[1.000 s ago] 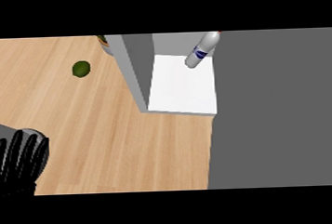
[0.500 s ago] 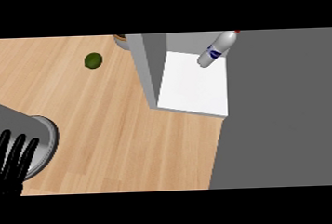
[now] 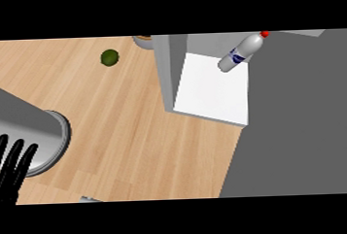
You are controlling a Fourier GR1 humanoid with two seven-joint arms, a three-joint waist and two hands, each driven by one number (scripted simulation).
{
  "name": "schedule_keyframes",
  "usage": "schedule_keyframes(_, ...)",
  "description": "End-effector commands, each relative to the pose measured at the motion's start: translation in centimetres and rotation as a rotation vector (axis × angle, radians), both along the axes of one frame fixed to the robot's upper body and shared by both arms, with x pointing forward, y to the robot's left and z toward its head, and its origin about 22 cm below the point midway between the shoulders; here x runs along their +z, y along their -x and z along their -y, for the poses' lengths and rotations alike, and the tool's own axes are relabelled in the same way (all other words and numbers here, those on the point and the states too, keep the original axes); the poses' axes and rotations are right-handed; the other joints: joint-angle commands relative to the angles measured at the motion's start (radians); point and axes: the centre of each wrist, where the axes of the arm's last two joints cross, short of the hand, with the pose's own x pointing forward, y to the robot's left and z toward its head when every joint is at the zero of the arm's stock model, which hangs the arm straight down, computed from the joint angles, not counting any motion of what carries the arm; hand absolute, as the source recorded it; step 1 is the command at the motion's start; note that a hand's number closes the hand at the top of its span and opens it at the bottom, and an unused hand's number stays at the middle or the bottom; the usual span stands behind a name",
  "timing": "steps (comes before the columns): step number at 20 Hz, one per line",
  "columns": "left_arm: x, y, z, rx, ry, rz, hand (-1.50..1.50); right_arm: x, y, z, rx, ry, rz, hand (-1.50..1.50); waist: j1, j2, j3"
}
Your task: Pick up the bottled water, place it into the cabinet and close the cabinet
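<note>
The bottled water (image 3: pixel 239 52), clear with a blue label and a red cap, stands upright at the far right corner of the cabinet's white surface (image 3: pixel 211 91), cap pointing up and right. The cabinet's grey wall (image 3: pixel 167 70) stands along the left of that white surface. My left hand (image 3: pixel 9 171) shows at the lower left edge, fingers straight and pointing up, far from the bottle and holding nothing. A grey round object fills the space above it. The right hand shows nowhere.
A small green fruit (image 3: pixel 109 57) lies on the wooden counter (image 3: pixel 134 139) left of the cabinet. A brownish object (image 3: pixel 143 40) peeks out behind the cabinet's far corner. The counter ends at the right, beyond it grey floor (image 3: pixel 299 134).
The whole scene has slid right and turned a little in the picture. The grey round object has come further into view, with the hand lower at the left edge. The bottle keeps its place on the cabinet.
</note>
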Motion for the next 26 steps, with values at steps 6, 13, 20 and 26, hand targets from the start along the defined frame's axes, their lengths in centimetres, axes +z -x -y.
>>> schedule_keyframes(6, 0.3, -0.4, -0.8, -0.018, -0.016, 0.002, -1.5, 1.4, -0.9, -2.1, 0.194, 0.13, 0.094, 1.5, 0.013, 0.002, -0.007)
schedule_keyframes(13, 0.4, -0.5, -1.6, -0.018, -0.028, -0.005, -1.5, 1.8, -1.9, -2.2, 0.206, 0.181, 0.138, 1.5, 0.019, 0.002, -0.01)
schedule_keyframes(20, 0.4, -0.6, -2.0, -0.012, -0.022, -0.003, -1.5, 1.5, -2.4, -2.8, 0.188, 0.123, 0.104, 1.5, 0.014, 0.014, -0.009)
schedule_keyframes(26, 1.0, -1.0, -1.8, -0.042, -0.015, 0.027, -1.5, 0.0, -2.2, -3.5, 0.28, 0.05, -0.003, 1.5, 0.052, 0.041, -0.005)
